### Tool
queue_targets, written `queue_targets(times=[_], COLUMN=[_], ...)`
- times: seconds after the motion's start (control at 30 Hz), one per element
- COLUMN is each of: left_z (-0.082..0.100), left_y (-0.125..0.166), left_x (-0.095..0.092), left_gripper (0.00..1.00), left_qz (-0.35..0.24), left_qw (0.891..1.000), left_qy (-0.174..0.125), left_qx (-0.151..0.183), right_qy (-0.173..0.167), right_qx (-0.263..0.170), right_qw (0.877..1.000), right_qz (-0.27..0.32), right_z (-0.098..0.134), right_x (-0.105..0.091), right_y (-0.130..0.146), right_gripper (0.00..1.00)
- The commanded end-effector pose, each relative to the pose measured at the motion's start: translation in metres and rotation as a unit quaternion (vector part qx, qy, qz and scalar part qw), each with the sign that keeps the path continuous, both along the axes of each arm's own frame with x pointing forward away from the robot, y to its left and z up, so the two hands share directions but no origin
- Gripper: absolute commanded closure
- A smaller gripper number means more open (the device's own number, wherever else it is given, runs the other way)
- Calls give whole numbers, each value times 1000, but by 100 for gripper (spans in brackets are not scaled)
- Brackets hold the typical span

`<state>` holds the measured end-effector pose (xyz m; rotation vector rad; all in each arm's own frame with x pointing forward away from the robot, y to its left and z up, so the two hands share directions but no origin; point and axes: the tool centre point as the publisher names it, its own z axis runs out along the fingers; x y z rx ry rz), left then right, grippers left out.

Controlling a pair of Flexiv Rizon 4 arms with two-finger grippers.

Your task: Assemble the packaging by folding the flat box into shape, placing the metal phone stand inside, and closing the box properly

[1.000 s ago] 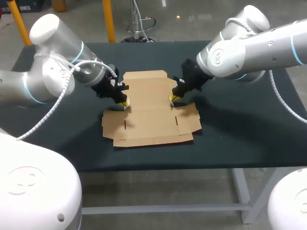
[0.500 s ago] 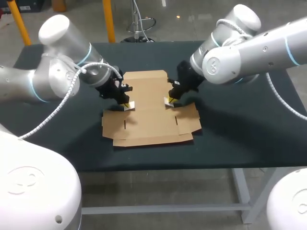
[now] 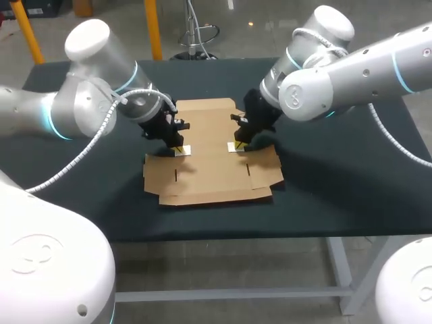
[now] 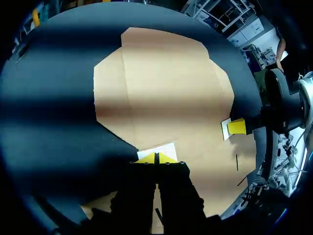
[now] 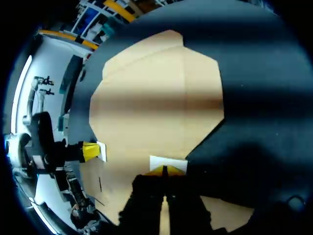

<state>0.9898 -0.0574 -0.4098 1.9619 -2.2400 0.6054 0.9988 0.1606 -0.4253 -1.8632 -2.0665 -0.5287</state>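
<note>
The flat brown cardboard box lies unfolded in the middle of the dark table. My left gripper is shut, its yellow tips pressed against a small side flap that is turned inward with its white underside up. My right gripper is shut too, against the opposite small flap, likewise turned inward. In the left wrist view the gripper touches the white flap just ahead of it, and the right gripper shows across the cardboard. In the right wrist view the gripper meets its flap. No phone stand is in view.
The dark table cloth stretches bare to both sides of the box and toward the front edge. The box's rear panel lies flat toward the table's far edge.
Both grippers have moved inward toward the box's middle, pushing the two small side flaps over so that their white undersides now show.
</note>
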Motion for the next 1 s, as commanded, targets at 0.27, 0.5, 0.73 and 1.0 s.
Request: queue_targets(times=[0.27,0.5,0.73,1.0], left_z=[23,51,69,92], left_y=[12,28,40,52], left_x=[-7,-13,-21,-39], left_gripper=[100,100,100,100], left_qz=[21,31,34,34], left_qw=[1000,999,999,999], left_qy=[-4,-10,-7,4], left_qx=[5,-2,-19,-42], right_qy=[-16,-25,-13,-1], right_qx=[22,38,57,77], right_qw=[1000,999,998,996], right_qz=[-8,-16,-29,-38], right_z=[19,42,53,68], right_x=[4,1,-2,-17], right_y=[-16,-38,-67,-94], right_gripper=[100,100,100,100])
